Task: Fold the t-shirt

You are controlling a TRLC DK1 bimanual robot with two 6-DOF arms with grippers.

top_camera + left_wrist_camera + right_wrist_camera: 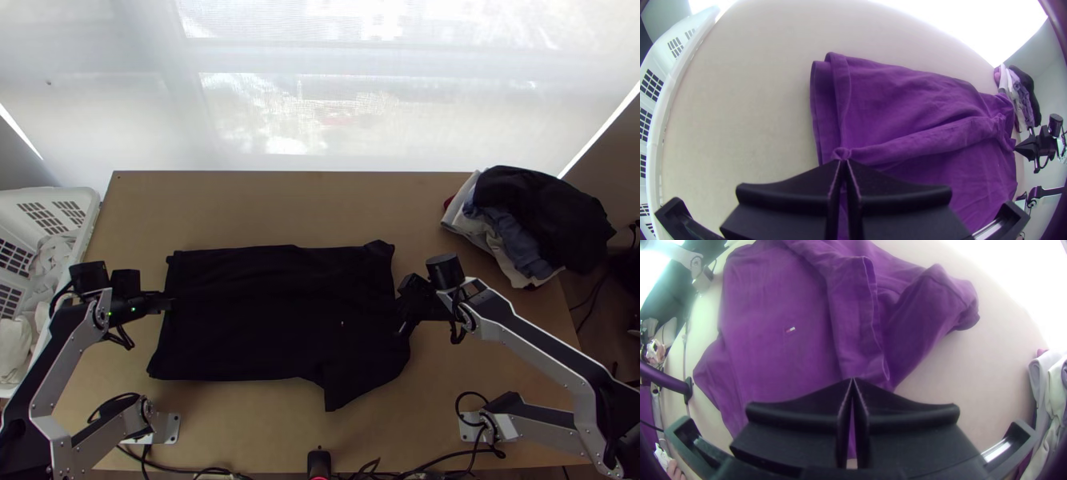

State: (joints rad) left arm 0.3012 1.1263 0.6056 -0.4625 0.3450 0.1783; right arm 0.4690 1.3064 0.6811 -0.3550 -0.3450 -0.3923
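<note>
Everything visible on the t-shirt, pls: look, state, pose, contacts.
T-shirt: dark, soft-looking cloth, small red-and-white mark on the chest. Lies mostly spread on the table, neck end toward the right arm, one short sleeve out toward the near edge. Hem layers offset beyond the left gripper, which pinches the hem. Right gripper is shut on cloth at the neck end. A raised ridge runs between the two.
</note>
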